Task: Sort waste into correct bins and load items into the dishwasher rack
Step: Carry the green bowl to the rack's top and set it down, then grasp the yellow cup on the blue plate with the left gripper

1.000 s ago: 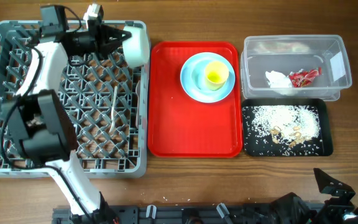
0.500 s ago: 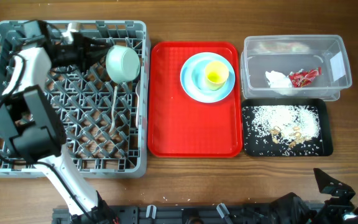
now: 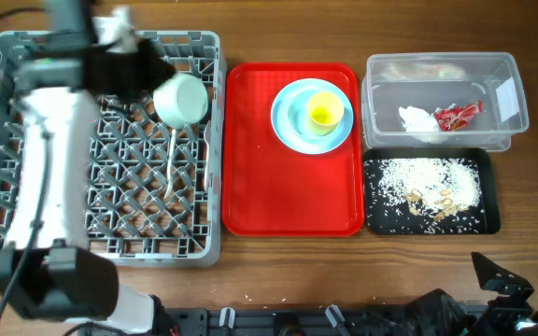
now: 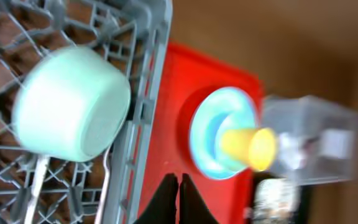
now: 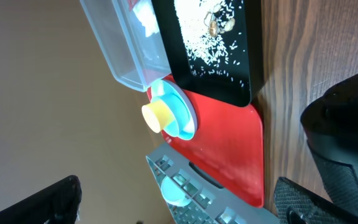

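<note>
Bowl lies in the rack; plate and cup wait on the tray

The large square grey plastic dishwasher rack (image 3: 157, 250) fills the left of the table. The flat red serving tray (image 3: 288, 187) sits between it and the bins. On that tray is the round light-blue plate (image 3: 288, 117). The pale blue-green bowl (image 3: 181, 97) lies tipped on its side among the pegs at the rack's far right corner. The small yellow cup (image 3: 325, 113) stands upright on the plate, mouth up. The left gripper (image 4: 178, 198) hovers over the rack with its fingers pinched together on nothing, clear of the bowl. The cup lies to its right, across the rack wall. The right gripper (image 3: 504, 280) is spread wide at the table's near edge, so the left arm looks better placed.
</note>
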